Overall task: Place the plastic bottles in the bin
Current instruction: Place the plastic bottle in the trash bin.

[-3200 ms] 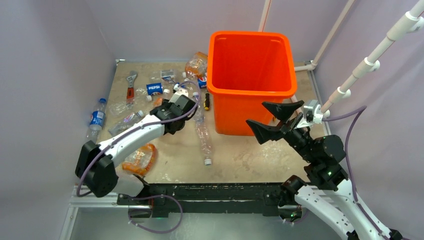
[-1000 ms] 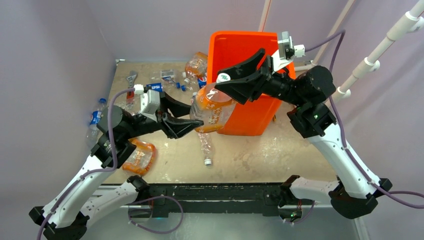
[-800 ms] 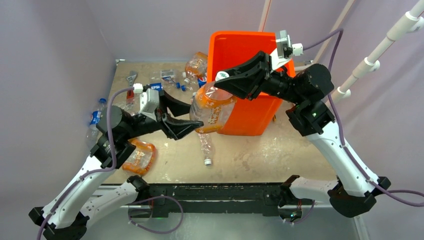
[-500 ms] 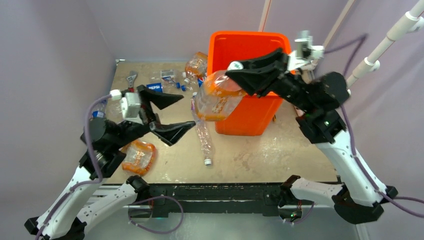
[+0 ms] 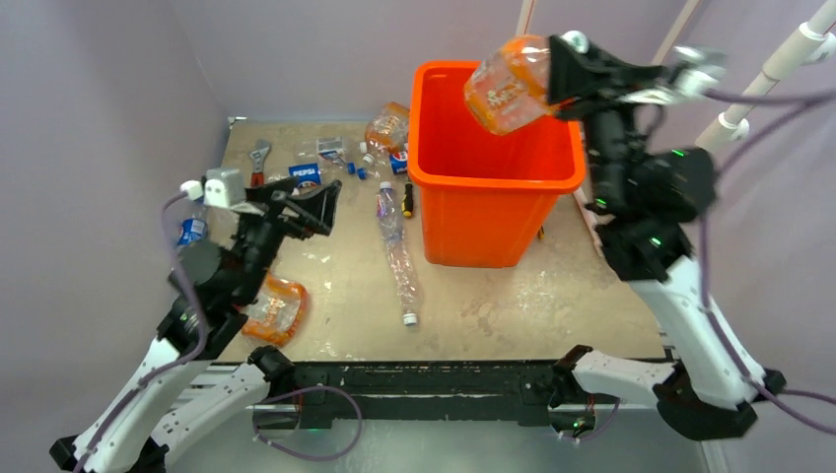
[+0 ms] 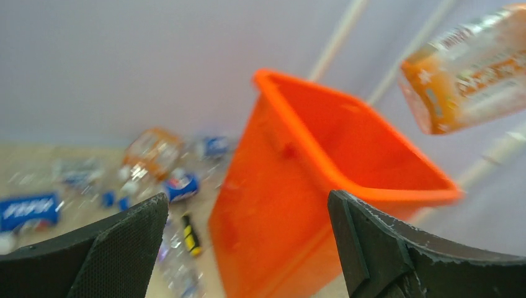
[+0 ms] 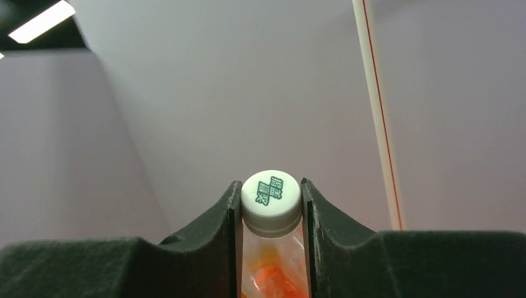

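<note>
I am gripping an orange-labelled bottle (image 5: 501,91) by its neck in my right gripper (image 5: 565,51), the jaws clenching just under its white cap (image 7: 271,195). The bottle is hanging tilted in the air, well above the far right side of the bin (image 5: 490,183) and touching nothing but my gripper. The bin is standing upright on the tabletop (image 5: 493,305) with its mouth open to the overhead view, and I am seeing only orange walls inside it. My left gripper (image 5: 299,204) is hovering released, jaws spread wide and carrying nothing, above the tabletop to the left of the bin and facing it. The other plastic bottles are lying on the tabletop: a long clear bottle (image 5: 398,258) is lying just beside the bin's left wall, a crushed orange bottle (image 5: 274,307) is sitting near my left arm, a blue-labelled bottle (image 5: 189,233) is resting at the left edge, and a heap of crushed bottles (image 5: 375,138) is crowding the far side left of the bin. A wrench (image 5: 258,163) is lying near that heap, and a screwdriver (image 5: 407,200) with a black and yellow handle is lying close to the bin's left wall
</note>
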`<act>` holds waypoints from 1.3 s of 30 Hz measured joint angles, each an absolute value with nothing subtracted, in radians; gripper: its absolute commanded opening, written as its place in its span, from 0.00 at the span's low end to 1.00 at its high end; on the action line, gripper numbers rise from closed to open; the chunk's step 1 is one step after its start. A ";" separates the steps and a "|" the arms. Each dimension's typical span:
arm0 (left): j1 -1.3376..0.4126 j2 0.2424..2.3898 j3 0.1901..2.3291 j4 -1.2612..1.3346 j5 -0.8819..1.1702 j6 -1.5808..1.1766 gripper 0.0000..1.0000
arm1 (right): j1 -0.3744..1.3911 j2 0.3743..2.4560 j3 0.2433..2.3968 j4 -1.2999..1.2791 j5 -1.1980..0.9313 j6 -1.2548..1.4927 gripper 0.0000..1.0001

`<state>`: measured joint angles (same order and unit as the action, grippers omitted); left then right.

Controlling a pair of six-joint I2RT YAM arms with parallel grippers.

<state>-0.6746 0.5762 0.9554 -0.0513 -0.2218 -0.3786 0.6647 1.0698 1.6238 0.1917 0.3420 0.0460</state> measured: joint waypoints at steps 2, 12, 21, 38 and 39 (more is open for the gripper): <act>-0.675 0.632 0.956 -0.126 -0.376 -0.432 0.99 | 0.654 1.142 1.602 0.187 0.403 0.028 0.00; -0.675 0.683 0.866 -0.332 -0.646 -0.634 0.99 | 0.564 1.381 1.523 0.031 0.453 0.097 0.00; -0.675 0.650 0.756 -0.377 -0.688 -0.814 0.99 | 0.479 1.378 1.508 -0.047 0.427 0.213 0.10; -0.675 0.913 0.695 -0.398 -0.514 -0.886 0.99 | 0.476 1.279 1.467 -0.181 0.302 0.289 0.91; -0.675 0.928 0.695 -0.397 -0.498 -0.879 0.99 | 0.476 1.250 1.468 -0.179 0.284 0.296 0.91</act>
<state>-0.6746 0.9279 0.6952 -0.3973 -0.4976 -0.8795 0.4755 1.2499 1.4677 -0.1795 0.2844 0.2958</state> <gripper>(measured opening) 0.993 0.901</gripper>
